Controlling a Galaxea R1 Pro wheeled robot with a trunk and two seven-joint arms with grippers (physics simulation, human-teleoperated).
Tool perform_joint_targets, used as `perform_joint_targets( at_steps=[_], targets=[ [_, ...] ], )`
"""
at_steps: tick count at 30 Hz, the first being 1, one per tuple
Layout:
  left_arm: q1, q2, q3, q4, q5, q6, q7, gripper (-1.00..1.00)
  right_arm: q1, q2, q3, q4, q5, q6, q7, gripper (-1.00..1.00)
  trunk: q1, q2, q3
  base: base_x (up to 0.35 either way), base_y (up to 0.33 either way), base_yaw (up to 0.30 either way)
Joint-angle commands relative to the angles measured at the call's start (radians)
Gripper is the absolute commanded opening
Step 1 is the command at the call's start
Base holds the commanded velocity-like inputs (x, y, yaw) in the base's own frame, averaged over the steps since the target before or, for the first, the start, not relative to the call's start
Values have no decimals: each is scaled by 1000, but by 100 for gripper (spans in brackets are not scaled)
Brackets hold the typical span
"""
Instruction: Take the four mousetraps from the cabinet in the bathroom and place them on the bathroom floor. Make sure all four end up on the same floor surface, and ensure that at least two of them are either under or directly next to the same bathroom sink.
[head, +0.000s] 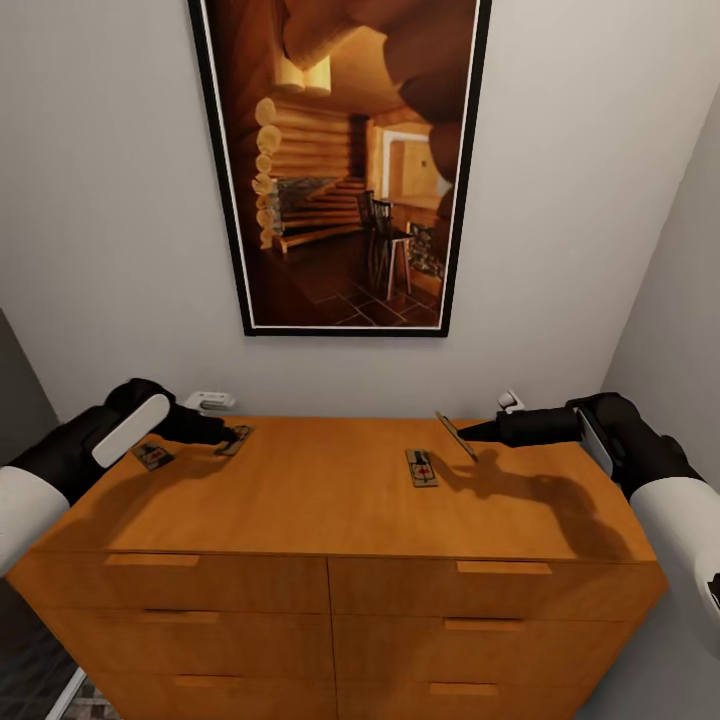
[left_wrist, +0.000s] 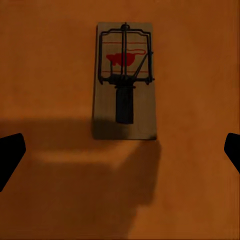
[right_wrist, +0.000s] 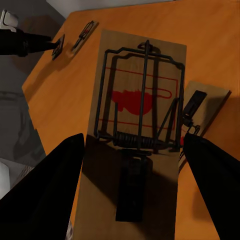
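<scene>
The orange-brown cabinet (head: 330, 510) stands against the wall with mousetraps on its flat top. My right gripper (head: 468, 432) is shut on one mousetrap (right_wrist: 140, 115), holding it tilted just above the top. A second mousetrap (head: 422, 468) lies flat right below it, its edge also showing under the held one (right_wrist: 207, 107). My left gripper (head: 230, 435) hangs open over a third mousetrap (left_wrist: 125, 80), with its dark fingertips (left_wrist: 11, 150) wide apart on either side. A fourth mousetrap (head: 152, 456) lies at the top's left edge beside my left forearm.
A large framed picture (head: 340, 160) hangs on the grey wall above the cabinet. White wall fittings (head: 208, 400) sit just behind the top's back edge. Drawer fronts with bar handles (head: 500, 568) face me. A wall closes in on the right (head: 680, 300).
</scene>
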Motion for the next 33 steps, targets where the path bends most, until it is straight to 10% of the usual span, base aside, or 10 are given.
perform_joint_targets(
  at_steps=[1, 33],
  targets=[
    [-2, -3, -4, 0, 10, 1, 10, 100, -1, -1, 3, 0, -3, 9, 1, -100, 0, -1, -1, 101, -85, 0],
    [3, -13, 53, 19, 9, -15, 10, 100, 46, 5, 7, 12, -2, 9, 1, -100, 0, -1, -1, 96, -26, 0]
  ],
)
